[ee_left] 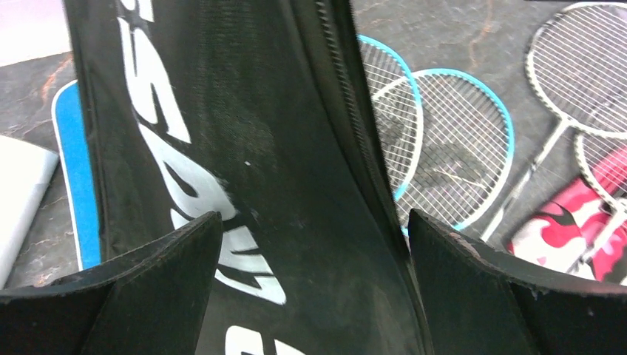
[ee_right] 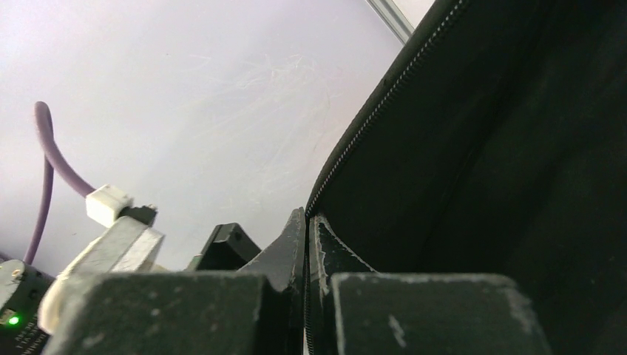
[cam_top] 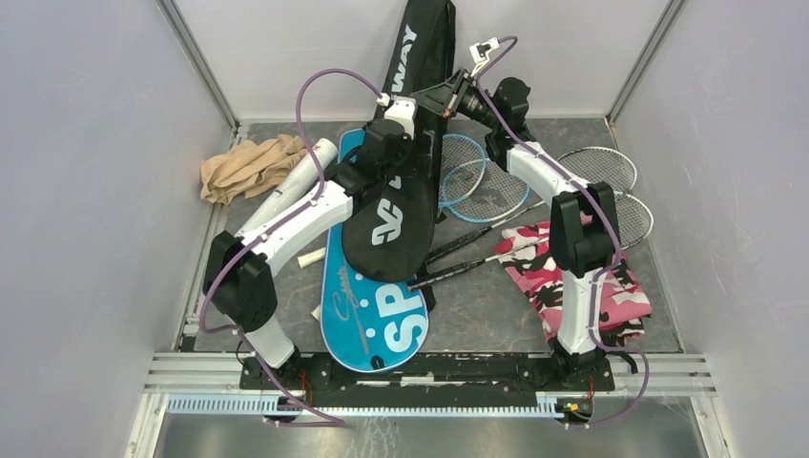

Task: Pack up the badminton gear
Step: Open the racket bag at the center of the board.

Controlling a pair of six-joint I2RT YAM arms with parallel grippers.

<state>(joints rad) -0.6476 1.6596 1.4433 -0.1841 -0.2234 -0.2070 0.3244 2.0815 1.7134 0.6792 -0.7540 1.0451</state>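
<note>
Right wrist view shows the right tool (ee_right: 307, 222) pinching the zipper edge of the black CROSSWAY cover (cam_top: 396, 224), seemingly to hold its mouth up, while the left tool (ee_left: 314, 222) hovers over it spread wide, with the rackets (cam_top: 477, 186) lying beside it on the tabletop (cam_top: 477, 305).

You've got two blue rackets (cam_top: 465, 158) and two silver rackets (cam_top: 603, 168). There's one black cover (cam_top: 401, 215), one blue cover (cam_top: 382, 317), one white tube (cam_top: 303, 174).

White-lettered black cover (cam_top: 417, 202), white-lettered blue cover (cam_top: 351, 315), pink-camouflage cloth (cam_top: 534, 274), tan cloth (cam_top: 250, 164), blue-rimmed rackets (cam_top: 477, 186), silver-rimmed rackets (cam_top: 603, 168).
</note>
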